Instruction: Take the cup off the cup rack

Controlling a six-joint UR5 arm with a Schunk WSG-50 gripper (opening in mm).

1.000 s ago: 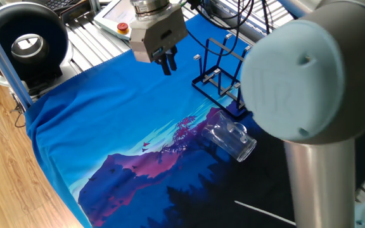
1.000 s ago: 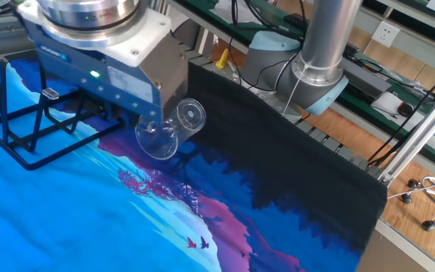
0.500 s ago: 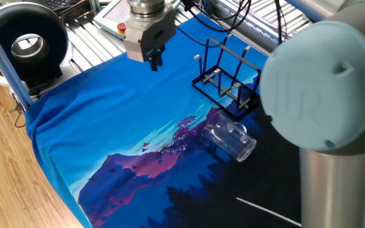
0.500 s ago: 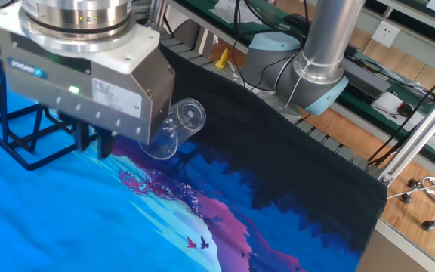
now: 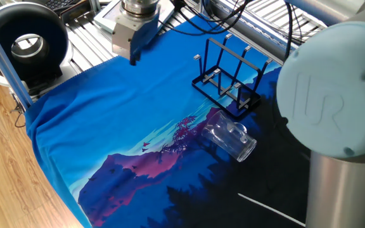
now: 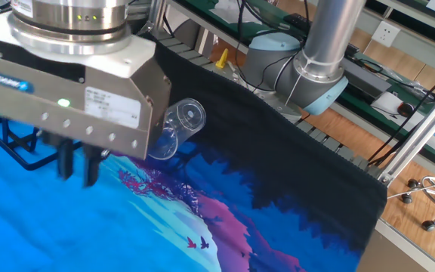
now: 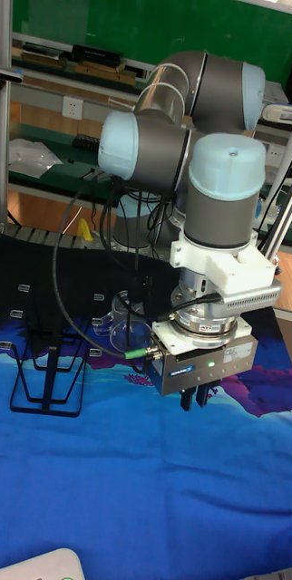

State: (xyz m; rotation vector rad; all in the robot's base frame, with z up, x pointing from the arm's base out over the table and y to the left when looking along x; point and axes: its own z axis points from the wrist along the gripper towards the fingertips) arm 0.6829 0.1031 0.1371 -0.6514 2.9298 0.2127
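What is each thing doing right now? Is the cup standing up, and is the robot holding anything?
cup: lying on its side on the cloth, off the rack, beside its base.
rack: standing upright, nothing on its pegs.
tool: fingers close together, holding nothing, up above the cloth away from the cup.
cloth: spread over the table, a bit wrinkled.

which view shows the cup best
One fixed view: the cup lies whole and unobstructed on the cloth beside the cup rack. In the other fixed view and the tall fixed view the tool hides part of it.
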